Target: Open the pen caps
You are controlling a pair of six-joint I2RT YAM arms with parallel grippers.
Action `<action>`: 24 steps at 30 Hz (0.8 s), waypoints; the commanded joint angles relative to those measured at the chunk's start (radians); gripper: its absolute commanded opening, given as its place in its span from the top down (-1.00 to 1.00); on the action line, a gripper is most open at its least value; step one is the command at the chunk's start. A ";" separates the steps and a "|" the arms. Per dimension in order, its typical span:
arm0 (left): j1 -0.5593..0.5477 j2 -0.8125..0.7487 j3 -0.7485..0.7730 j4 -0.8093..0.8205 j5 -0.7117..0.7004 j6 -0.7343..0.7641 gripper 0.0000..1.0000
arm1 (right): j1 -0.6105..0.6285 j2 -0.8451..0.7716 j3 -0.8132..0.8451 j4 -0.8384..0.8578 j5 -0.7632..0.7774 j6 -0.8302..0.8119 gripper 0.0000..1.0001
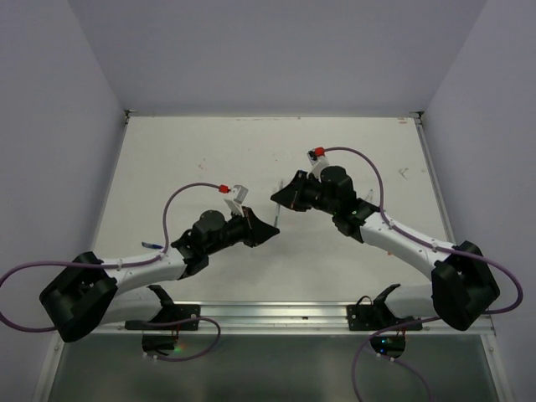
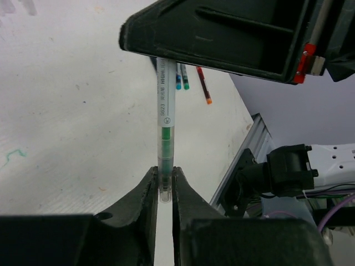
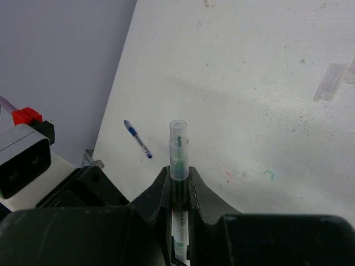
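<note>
Presently the job sits partway through one pen. A slim clear plastic pen with green ink and a white printed label [image 2: 165,105] is held in the air between both arms, above the white tabletop [image 3: 249,55]. The left pincer [image 2: 165,187] is clenched on the pen's clear end, just past the green band, and I take this end to be its tail. The right pincer [image 3: 178,176] is clenched near the other end, and the pen's clear cap pokes out free beyond its fingers. No gap shows between cap and barrel, so the cap looks not yet pulled off, though the seam is too fine to be sure.

Two short translucent plastic pieces [image 3: 329,82] lying on the tabletop look like caps already taken off. What is left, as I judge it, is to draw the pincers apart along the pen's axis to free this cap, then deal with the other pens. A blue-tipped pen [image 3: 137,139] lies alone near the tabletop's edge. Three thin pens [image 2: 185,80] lie close together, their caps too small to make out.
</note>
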 commanded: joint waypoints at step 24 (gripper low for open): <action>-0.038 0.001 0.037 -0.246 -0.232 0.051 1.00 | -0.352 0.037 0.271 -0.214 0.037 -0.067 1.00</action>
